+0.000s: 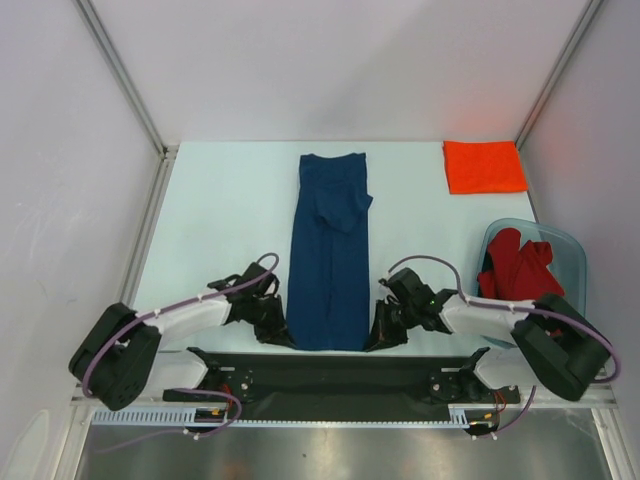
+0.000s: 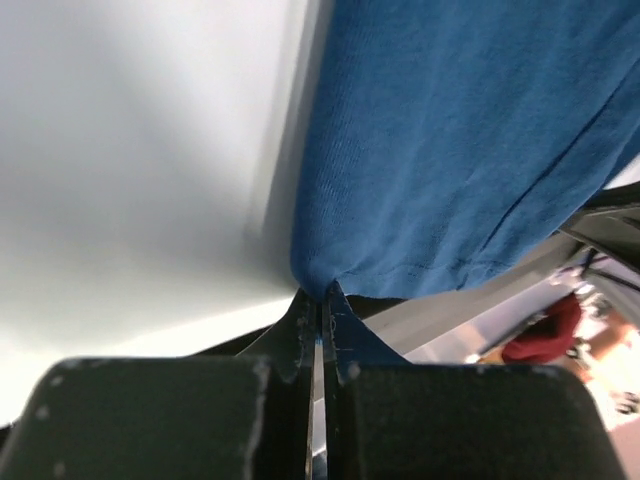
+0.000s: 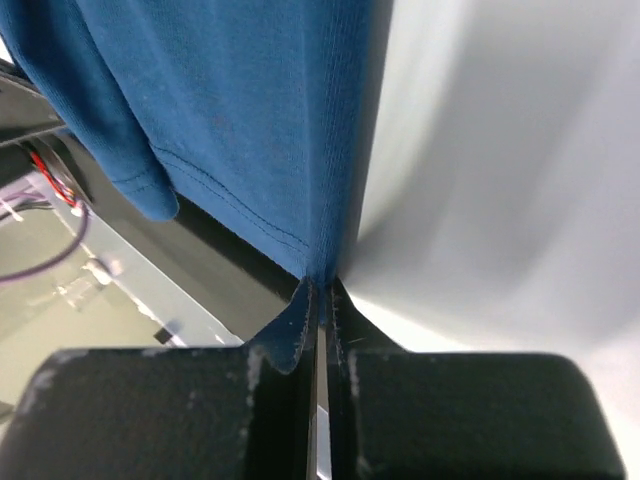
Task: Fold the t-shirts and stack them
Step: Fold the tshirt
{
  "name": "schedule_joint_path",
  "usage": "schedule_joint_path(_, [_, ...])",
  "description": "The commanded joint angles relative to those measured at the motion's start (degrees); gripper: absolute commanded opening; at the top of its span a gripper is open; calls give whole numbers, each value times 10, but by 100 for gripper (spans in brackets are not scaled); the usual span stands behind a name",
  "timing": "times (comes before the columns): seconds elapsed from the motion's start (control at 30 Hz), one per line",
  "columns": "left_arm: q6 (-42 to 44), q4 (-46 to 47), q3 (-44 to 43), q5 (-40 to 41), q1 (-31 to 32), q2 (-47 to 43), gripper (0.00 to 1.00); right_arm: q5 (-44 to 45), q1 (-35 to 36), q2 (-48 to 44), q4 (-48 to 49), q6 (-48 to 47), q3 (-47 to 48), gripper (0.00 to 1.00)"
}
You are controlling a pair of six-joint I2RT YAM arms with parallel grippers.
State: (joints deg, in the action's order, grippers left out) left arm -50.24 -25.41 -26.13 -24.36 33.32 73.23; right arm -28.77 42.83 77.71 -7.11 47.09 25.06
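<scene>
- The table (image 1: 220, 200) holds the blue shirt (image 1: 330, 250) as a long strip down its middle, near hem by the arms.
- The left gripper (image 1: 283, 338) and right gripper (image 1: 381, 340) each pinch a hem corner.
- Best to lift both corners level and together, then carry them to the collar with edges aligned.

We see a pale, faintly bluish table (image 1: 230, 220) boxed in by plain white walls (image 1: 330, 60) at the back and on both sides. Slim metal posts (image 1: 122, 75) rise from its two far corners. A brushed steel strip (image 1: 330, 455) runs along the near edge, and the light is soft and even.
</scene>
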Motion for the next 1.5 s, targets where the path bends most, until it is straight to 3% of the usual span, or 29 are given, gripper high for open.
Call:
schedule_joint_path(0.0, [-37, -80, 37, 94, 32, -33, 0, 24, 12, -60, -60, 23, -35, 0])
schedule_joint_path(0.17, [-42, -171, 4, 145, 36, -121, 0, 20, 0, -126, -116, 16, -22, 0])
schedule_joint_path(0.23, [-22, -204, -43, 160, 36, -116, 0, 10, -19, -137, -128, 11, 1, 0])
schedule_joint_path(0.4, [55, -260, -214, 220, 29, -4, 0, -1, -82, -91, -159, -40, 94, 0])
schedule_joint_path(0.87, [213, -333, -671, 230, -78, 371, 0, -29, -201, 269, -265, -187, 474, 0])
schedule_joint_path(1.03, [218, -344, -742, 215, -100, 436, 0, -48, -230, 343, -300, -213, 571, 0])
schedule_joint_path(1.47, [226, -345, -822, 184, -131, 508, 0, -97, -253, 443, -304, -229, 670, 2])
